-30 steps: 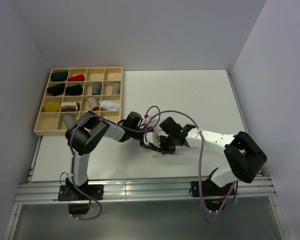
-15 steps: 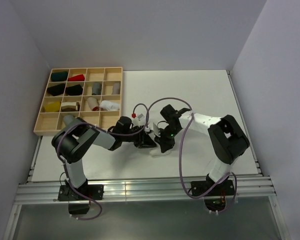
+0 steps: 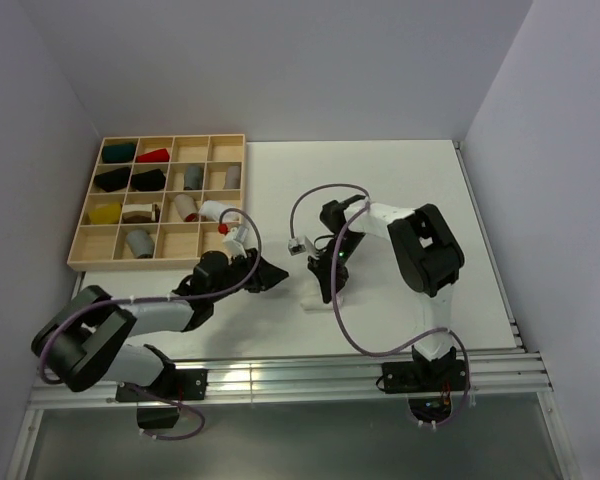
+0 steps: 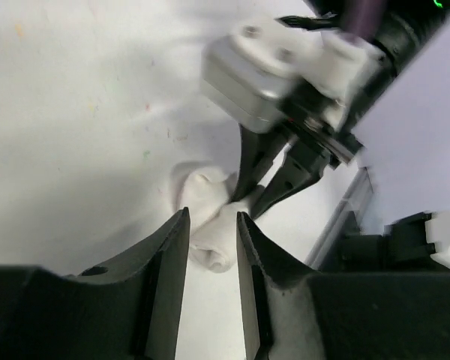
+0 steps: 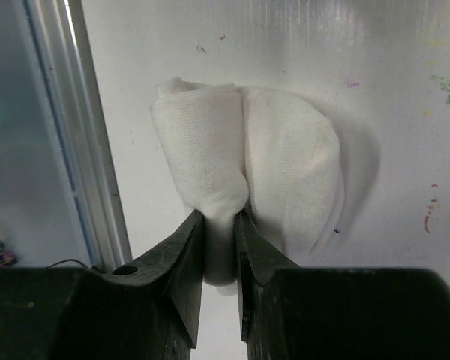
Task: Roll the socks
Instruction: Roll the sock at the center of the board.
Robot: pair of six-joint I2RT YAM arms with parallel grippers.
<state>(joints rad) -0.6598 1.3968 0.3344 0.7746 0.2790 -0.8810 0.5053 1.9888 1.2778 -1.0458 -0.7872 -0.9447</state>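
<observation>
The right claw [image 5: 221, 225] is closed on a fold at the near end of the white sock [image 5: 285, 165], with the cloth squeezed thin between its two fingers. The sock is bunched into a short, fat bundle of two lobes side by side. It lies on the table [image 3: 400, 190] towards the near edge, with a stretch of bare table between it and the metal rail [image 5: 67, 112].

The left claw [image 4: 210, 232] stands apart from the bundle, to its left. Its jaws are parted and hold nothing; the sock shows only beyond the gap between them.

Farther out, the wooden tray [image 3: 172, 138] sits at the far left of the table, several of its compartments holding small rolled cloths [image 3: 140, 243].

The roll looks mostly formed but not finished. The bundle is loose, the pinched end still pokes out, and nothing yet tucks it shut. No grey striped sock shows near the claws, so I cannot tell whether it is wrapped inside or still to be done.

A second ago both claws were crowded together over the bundle in the middle of the table. Since then the left arm has risen and drawn back to the near left, letting go. The right arm has swung its elbow in from the right and kept its pinch.
</observation>
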